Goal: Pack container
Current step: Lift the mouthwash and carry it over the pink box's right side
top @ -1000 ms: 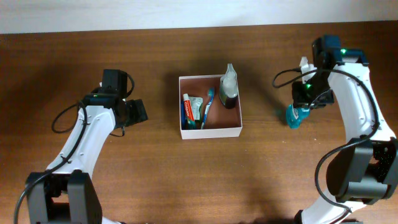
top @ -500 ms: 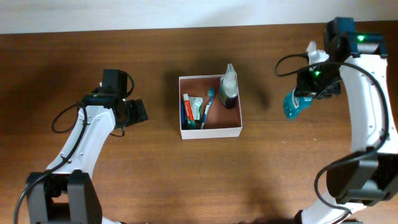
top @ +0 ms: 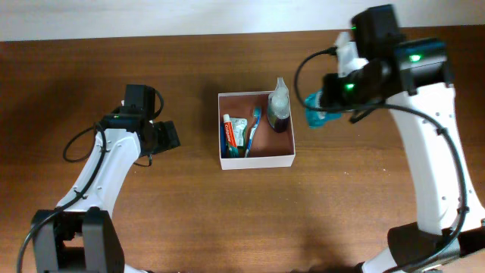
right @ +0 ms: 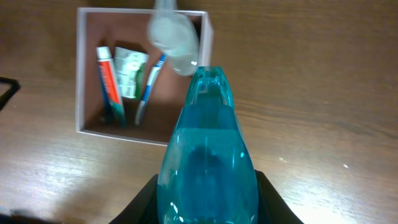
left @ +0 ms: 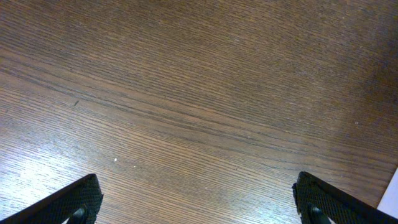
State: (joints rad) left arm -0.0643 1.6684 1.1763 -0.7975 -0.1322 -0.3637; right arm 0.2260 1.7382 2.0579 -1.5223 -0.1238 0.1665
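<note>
My right arm has swung in from the far right of the worktop (top: 364, 197), carrying the teal bottle (top: 322, 114) until it hangs just beside the container (top: 258, 161); the left arm has not budged. The right jaws are partly closed around the bottle's body. Its long axis points ahead at the container's right wall, near the clear bottle (top: 278, 106) in that corner. The left jaws are spread wide and empty over bare wood, farther off. On count: one container, two bottles, one toothbrush (top: 253, 130), one toothpaste tube (right: 107, 74), one small packet (right: 130, 73).
</note>
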